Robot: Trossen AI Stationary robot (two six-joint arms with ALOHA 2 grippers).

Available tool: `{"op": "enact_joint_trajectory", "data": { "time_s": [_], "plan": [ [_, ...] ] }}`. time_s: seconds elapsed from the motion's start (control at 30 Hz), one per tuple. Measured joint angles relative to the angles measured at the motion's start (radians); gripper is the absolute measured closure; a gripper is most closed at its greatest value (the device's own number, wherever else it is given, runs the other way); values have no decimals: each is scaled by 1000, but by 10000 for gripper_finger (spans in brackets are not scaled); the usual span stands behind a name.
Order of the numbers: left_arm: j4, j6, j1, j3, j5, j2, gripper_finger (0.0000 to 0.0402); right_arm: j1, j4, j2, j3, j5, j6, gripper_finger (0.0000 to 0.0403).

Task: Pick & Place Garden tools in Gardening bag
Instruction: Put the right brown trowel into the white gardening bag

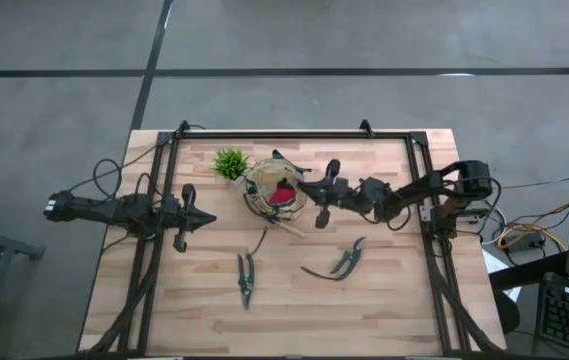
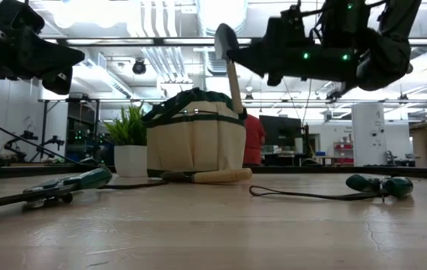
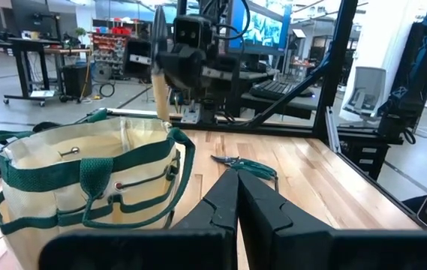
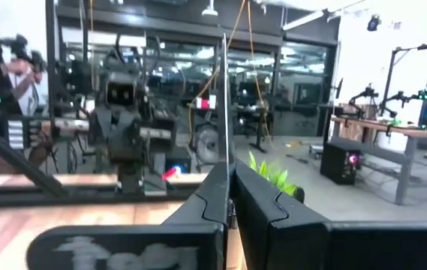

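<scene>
Looks like a robotics lab in a big open industrial hall. Concrete floor (image 1: 364, 40) all around the wooden table (image 1: 384, 300), which sits in a black metal frame (image 1: 294, 134) with 2 arms mounted on it. Behind it there's exposed ceiling ducting (image 2: 160, 56), strip lights, monitors (image 2: 277, 129), glass partitions (image 4: 288, 75), more workbenches (image 4: 382, 127) and loose cables (image 1: 524, 240).
</scene>
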Motion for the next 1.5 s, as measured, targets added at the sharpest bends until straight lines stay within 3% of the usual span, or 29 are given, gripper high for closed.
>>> {"op": "enact_joint_trajectory", "data": {
  "time_s": [0.3, 1.03, 1.27, 1.5],
  "plan": [
    [0, 0, 0, 0, 0, 2, 392, 0, 95, 86, 15, 0, -19, 395],
    [0, 0, 0, 0, 0, 3, 392, 62, 87, 45, 27, -39, 79, 395],
    [0, 0, 0, 0, 0, 3, 392, 144, -1, 71, 131, -41, 9, 395],
    [-1, 0, 0, 0, 0, 5, 392, 132, -108, 76, 181, -34, -54, 395]
  ]
}}
